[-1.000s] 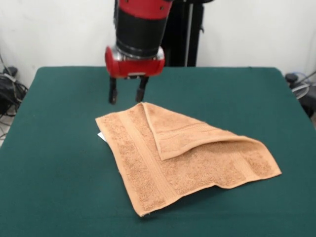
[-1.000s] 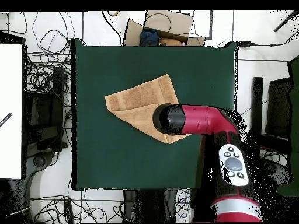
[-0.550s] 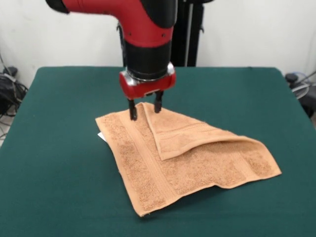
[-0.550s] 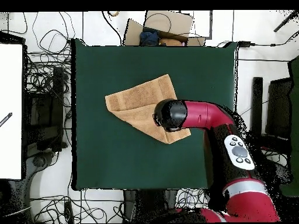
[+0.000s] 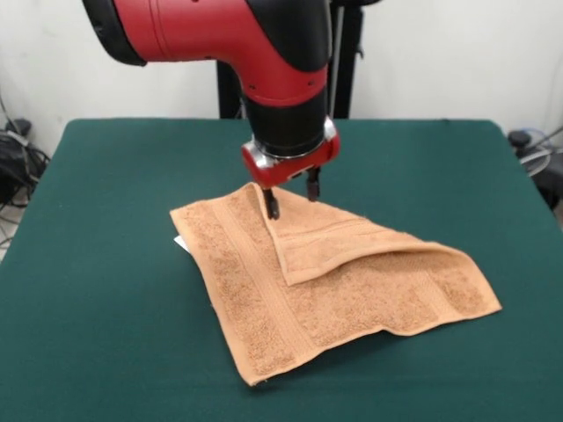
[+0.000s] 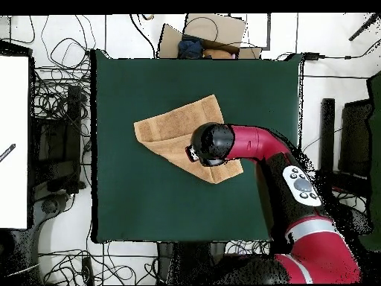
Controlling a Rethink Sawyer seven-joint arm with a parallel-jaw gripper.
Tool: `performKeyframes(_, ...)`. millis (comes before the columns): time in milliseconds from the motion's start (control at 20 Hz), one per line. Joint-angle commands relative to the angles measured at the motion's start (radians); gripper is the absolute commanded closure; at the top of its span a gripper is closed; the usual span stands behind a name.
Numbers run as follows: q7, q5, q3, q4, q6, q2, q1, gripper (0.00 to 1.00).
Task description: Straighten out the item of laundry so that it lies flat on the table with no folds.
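Front view first, reading from the left: the table (image 5: 97,290) lies bare in dark green, and just outside the towel's near-left edge a small white tag (image 5: 180,243) peeks out from under the cloth. The towel (image 5: 264,308) sits a little right of the table's middle, not flat: its far corner is doubled over toward the front, making a triangular flap (image 5: 339,242) whose band stripe runs across the top layer. Above the flap's far tip stands the gripper (image 5: 292,195), its two dark fingers (image 5: 273,206) parted and holding nothing; the left one is down at or just over the fold line and the other hangs beside the flap's far edge, though whether either touches the cloth cannot be told. The overhead view shows the wrist over the towel's edge on the robot's side, hiding the contact. The step in hand looks like the approach to grasp the folded corner. The next move probably calls for a short descent, a pinch on the top layer only, then a pull away from the fold to open it; catching both layers would drag the whole towel. Against the pictures of half a second ago, the gripper has shifted right and slightly lower along the far edge, while the towel has not moved.
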Motion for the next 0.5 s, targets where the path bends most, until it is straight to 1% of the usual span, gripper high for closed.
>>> performKeyframes(50,-0.102,-0.010,0.115,0.011,0.049,0.017,-0.012,0.00)
performKeyframes(200,-0.083,-0.057,0.099,0.007,-0.005,0.000,0.001,0.00)
performKeyframes(450,-0.087,-0.081,0.094,-0.011,-0.014,0.006,0.007,0.00)
performKeyframes(500,-0.090,-0.097,0.087,-0.017,-0.027,0.004,0.011,0.00)
